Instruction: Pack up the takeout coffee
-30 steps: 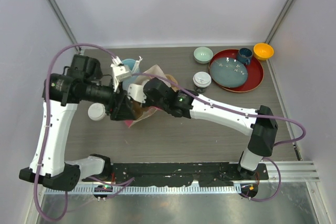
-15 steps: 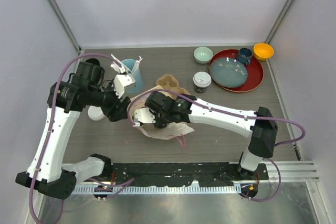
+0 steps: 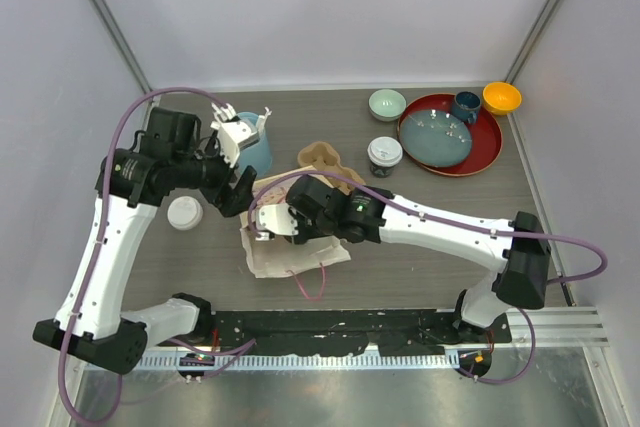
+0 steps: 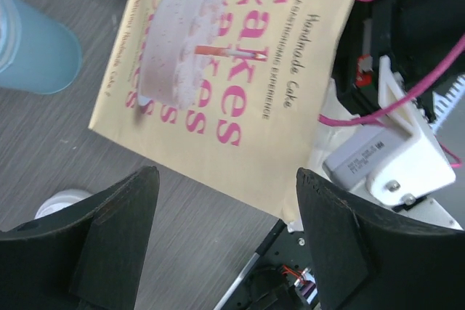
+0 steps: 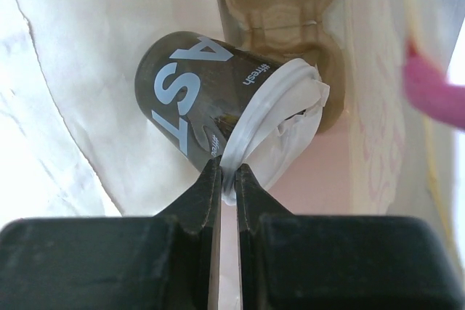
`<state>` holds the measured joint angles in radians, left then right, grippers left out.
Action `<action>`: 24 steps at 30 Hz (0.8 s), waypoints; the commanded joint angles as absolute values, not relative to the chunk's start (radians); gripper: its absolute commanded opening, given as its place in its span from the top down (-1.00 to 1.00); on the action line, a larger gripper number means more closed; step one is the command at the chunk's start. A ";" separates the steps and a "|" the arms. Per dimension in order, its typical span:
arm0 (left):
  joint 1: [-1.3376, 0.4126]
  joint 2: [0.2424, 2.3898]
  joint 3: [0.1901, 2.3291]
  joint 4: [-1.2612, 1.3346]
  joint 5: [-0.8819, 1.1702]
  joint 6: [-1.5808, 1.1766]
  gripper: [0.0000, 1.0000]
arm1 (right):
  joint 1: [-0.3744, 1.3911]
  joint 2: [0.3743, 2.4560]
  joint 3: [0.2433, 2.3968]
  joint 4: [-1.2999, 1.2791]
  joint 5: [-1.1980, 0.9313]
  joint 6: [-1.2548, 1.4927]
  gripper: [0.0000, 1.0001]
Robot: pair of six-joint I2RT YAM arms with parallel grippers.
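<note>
- Two fingers of the right gripper (image 5: 224, 172) are pinched tight on the rim of a white lid (image 5: 270, 117), which is buckled out of round where they bite.
- That lid sits on a black coffee cup (image 5: 182, 70), tipped on its side inside the paper bag (image 3: 290, 252) with pale paper all around it.
- A second ago this bag was up off the table, bunched between both arms by the light-blue cup (image 3: 250, 142). It has since come down and stands upright, nearer the arm bases.
- Over on the other side, the left gripper (image 4: 225, 179) has let go. Its fingers stand wide apart with nothing between them, above the printed face of the bag.
- As I read it, one coffee is in the bag. It is on its side with a squashed lid, though, so a spill looks possible.
- A second cup (image 3: 384, 152) stands upright beside the red tray (image 3: 485, 162), well apart from the bag.
- What looks like a third cup (image 3: 184, 212) stands by the left arm.
- Just beyond the bag lies the cardboard carrier (image 3: 320, 157), with no cup in it that I can see.
</note>
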<state>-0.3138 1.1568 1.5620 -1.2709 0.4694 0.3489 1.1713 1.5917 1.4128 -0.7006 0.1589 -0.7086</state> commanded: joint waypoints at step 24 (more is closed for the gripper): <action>-0.322 1.146 1.362 -1.092 0.520 0.410 -0.47 | 1.066 1.528 1.376 -0.486 0.069 -0.580 0.98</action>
